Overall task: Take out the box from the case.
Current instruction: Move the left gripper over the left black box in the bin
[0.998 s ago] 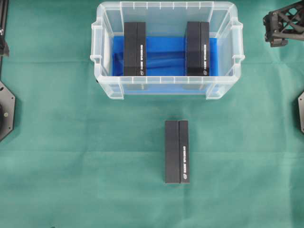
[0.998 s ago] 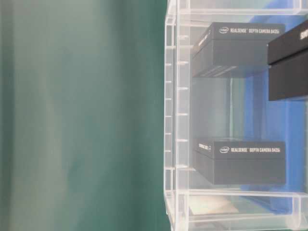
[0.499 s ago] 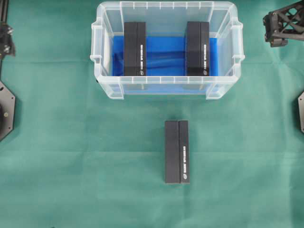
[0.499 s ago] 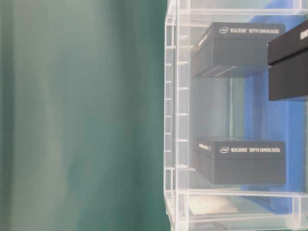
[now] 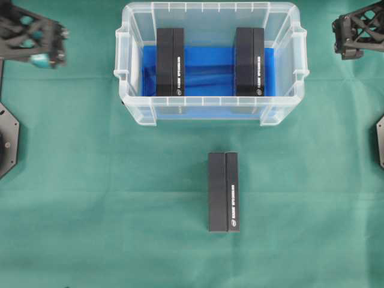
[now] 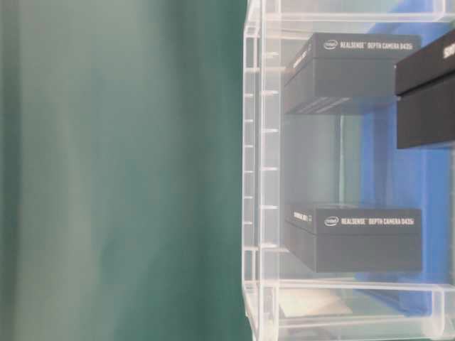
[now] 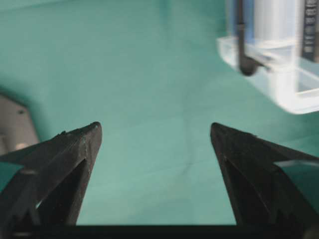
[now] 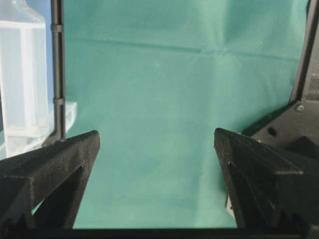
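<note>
The case (image 5: 210, 101) is a clear bin with a blue cloth on its bottom, at the back middle of the green table. Two black boxes stand inside it, one on the left (image 5: 170, 61) and one on the right (image 5: 249, 61). Both also show through the case wall (image 6: 259, 170) in the table-level view. A third black box (image 5: 224, 192) lies on the cloth in front of the case. My left gripper (image 5: 59, 43) hangs open, left of the case, with nothing between its fingers (image 7: 79, 149). My right gripper (image 5: 341, 33) is open and empty at the far right.
Green cloth covers the whole table. Black arm bases sit at the left edge (image 5: 7, 141) and right edge (image 5: 380, 141). A corner of the case (image 7: 279, 74) shows at the upper right of the left wrist view, and a case wall (image 8: 25, 84) at the left of the right wrist view.
My left arm has swung into the overhead view from the left edge, moving right toward the case. The right arm and all three boxes have not moved.
</note>
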You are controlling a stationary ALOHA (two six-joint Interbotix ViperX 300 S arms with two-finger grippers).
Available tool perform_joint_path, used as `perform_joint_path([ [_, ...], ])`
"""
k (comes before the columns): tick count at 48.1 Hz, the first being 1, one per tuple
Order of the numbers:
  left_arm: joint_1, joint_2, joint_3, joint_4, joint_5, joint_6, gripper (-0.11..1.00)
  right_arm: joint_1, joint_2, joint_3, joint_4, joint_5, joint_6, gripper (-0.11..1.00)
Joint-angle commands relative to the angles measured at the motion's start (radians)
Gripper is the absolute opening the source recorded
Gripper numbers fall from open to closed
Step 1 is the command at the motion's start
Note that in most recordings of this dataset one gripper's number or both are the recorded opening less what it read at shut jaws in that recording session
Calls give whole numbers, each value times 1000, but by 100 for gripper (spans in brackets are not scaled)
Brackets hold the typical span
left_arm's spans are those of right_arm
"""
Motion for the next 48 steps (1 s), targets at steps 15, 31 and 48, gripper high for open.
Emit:
perform_joint_path([
  [15,-69,179,-189,0,-38,-52,90,-3,-5,-9,-9,-5,-3,94],
  [31,-100,377,-388,0,-74,-58,90,-3,-5,-9,-9,-5,-28,94],
  [48,-107,512,-537,2,-69,-58,90,-2,-5,-9,-6,-8,-38,94],
])
